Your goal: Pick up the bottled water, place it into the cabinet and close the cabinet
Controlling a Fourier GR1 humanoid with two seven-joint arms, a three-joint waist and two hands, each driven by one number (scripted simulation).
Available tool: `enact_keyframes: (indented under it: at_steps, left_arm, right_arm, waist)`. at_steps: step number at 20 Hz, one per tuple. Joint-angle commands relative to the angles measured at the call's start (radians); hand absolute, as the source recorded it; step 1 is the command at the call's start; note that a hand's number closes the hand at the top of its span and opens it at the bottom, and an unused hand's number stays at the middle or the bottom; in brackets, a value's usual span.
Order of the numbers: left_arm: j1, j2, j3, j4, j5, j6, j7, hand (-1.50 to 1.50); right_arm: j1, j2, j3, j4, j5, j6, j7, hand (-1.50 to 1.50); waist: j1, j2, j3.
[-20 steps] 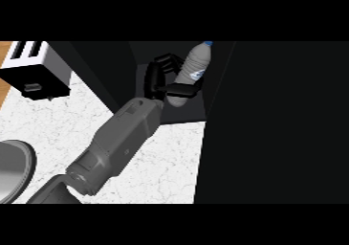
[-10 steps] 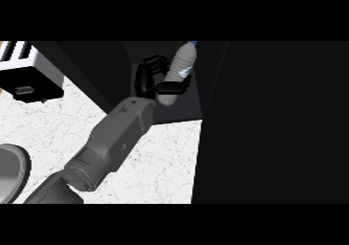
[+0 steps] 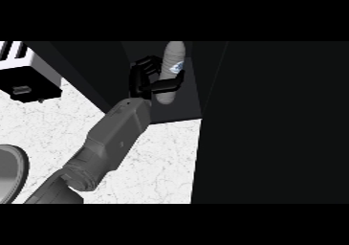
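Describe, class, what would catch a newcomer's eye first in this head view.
The pale water bottle stands out first, near the top centre against the dark cabinet, with a black hand curled round it. A grey forearm slants up to it across the white marbled counter. A toaster sits at upper left.

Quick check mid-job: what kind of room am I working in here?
Most likely a kitchen. A white marble-look counter runs beside a dark cabinet, a toaster sits at the upper left, and a metal bowl shows at the left edge. The robot hand holds a water bottle at the cabinet.
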Motion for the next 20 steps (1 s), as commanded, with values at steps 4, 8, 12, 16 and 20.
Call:
enact_keyframes:
  at_steps: [4,8,12,16,20]
  left_arm:
    - [-0.011,0.013,0.037,0.058,0.015,-0.041,-0.038,1.50]
    - [-0.039,0.017,0.026,0.084,-0.002,-0.021,-0.037,1.50]
    - [-0.070,0.030,0.027,0.099,-0.006,-0.037,-0.006,-1.50]
    - [-0.070,0.017,0.030,0.114,-0.009,-0.013,-0.046,-1.50]
    - [-0.067,0.035,0.039,0.121,-0.004,-0.027,-0.053,-1.50]
  right_arm:
    - [0.006,-0.007,-0.009,-0.009,-0.009,0.013,0.006,-1.50]
    - [-0.011,-0.004,0.013,-0.003,-0.008,0.015,0.008,-1.50]
    - [-0.034,-0.016,0.005,0.002,-0.014,-0.010,0.018,-1.50]
    - [-0.021,0.017,0.020,0.005,-0.003,0.006,-0.001,-1.50]
    - [-0.021,0.009,0.022,0.001,-0.008,0.029,-0.004,-1.50]
  waist:
    - [-0.011,0.002,0.000]
    - [-0.021,0.009,0.000]
    - [-0.015,0.008,0.000]
    - [-0.021,0.009,0.001]
    - [-0.030,0.012,0.000]
